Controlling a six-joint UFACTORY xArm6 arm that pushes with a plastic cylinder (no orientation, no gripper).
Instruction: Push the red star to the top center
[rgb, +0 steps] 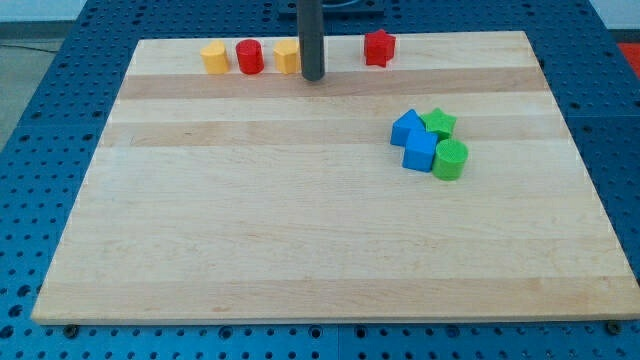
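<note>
The red star (378, 47) lies near the board's top edge, a little right of centre. My tip (313, 76) is to the star's left and slightly below it, with a clear gap between them. The rod rises out of the view's top. Right beside the rod's left side sits a yellow block (286, 57), partly hidden by the rod.
A red cylinder (249, 57) and a yellow block (214, 58) lie in a row at the top left. At the right middle cluster a blue block (405, 127), a blue cube (420, 151), a green star (438, 123) and a green cylinder (450, 159). The wooden board (300, 230) sits on a blue pegboard.
</note>
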